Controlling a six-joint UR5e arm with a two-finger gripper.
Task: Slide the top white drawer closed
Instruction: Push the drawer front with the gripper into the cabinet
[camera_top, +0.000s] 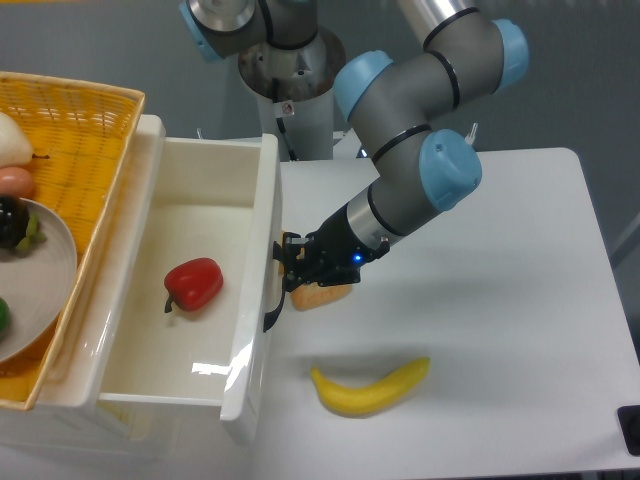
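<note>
A white table (520, 300) stands before a plain grey wall (90, 40) under even light.
</note>
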